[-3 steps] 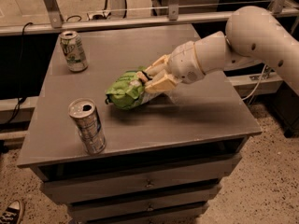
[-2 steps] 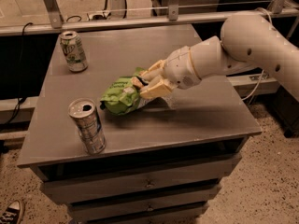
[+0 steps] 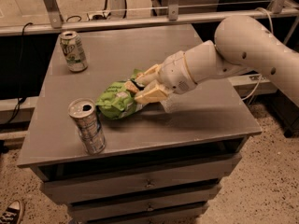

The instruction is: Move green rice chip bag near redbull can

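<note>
1. Green rice chip bag (image 3: 117, 101): it is a little left of the middle of the frame, over the grey bench (image 3: 205, 111), crumpled, with its long side running left to right. Whether its underside rests on the bench top or is just clear of it I cannot tell.
2. The hand (image 3: 132, 92) is at the centre of the frame, at the bag's right end. Its two cream-coloured fingers (image 3: 148, 93) are opening around the green rice chip bag, one above the foil and one at its lower right edge.
3. The white arm (image 3: 247, 50) comes in from the upper right of the frame and slopes down and leftward to the hand.
4. The redbull can (image 3: 88, 126) stands upright at the lower left of the bench top, near the front edge, with its silver top and pull-tab hole facing up. It is near the bag's left end, below and left of it, with no bare bench top showing between them.
5. A second can (image 3: 73, 51), whitish with green print, stands upright at the upper left of the bench, well apart from both the bag and the redbull can.
6. Below the bench top, drawer fronts (image 3: 149, 185) fill the lower middle of the frame.
7. A metal rail (image 3: 140, 21) runs across the top of the frame behind the bench.
8. A shoe (image 3: 10, 212) shows in the lower left corner, on the speckled floor (image 3: 275, 181).
</note>
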`<action>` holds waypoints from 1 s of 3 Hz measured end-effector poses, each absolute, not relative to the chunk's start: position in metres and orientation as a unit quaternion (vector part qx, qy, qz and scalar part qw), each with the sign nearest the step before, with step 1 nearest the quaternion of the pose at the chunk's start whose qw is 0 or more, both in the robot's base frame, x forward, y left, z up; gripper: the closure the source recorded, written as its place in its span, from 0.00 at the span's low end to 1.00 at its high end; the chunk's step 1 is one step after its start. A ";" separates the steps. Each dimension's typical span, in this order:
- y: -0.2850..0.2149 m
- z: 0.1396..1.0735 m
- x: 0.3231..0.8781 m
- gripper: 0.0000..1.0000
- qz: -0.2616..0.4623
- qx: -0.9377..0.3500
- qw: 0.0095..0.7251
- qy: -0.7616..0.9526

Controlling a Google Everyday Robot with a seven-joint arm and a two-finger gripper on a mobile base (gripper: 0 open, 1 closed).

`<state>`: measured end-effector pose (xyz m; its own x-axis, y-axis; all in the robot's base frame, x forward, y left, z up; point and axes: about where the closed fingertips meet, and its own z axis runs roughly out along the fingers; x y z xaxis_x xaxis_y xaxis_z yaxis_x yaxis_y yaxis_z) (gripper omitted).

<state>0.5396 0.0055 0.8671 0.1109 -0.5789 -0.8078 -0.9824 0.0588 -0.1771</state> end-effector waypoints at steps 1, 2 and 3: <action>0.007 0.865 0.536 0.12 0.263 -0.636 0.385 0.615; 0.004 0.864 0.537 0.00 0.262 -0.636 0.383 0.616; -0.020 0.879 0.548 0.00 0.244 -0.627 0.393 0.627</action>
<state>0.5480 -0.0200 0.8785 0.0944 -0.5945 -0.7985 -0.9778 0.0952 -0.1864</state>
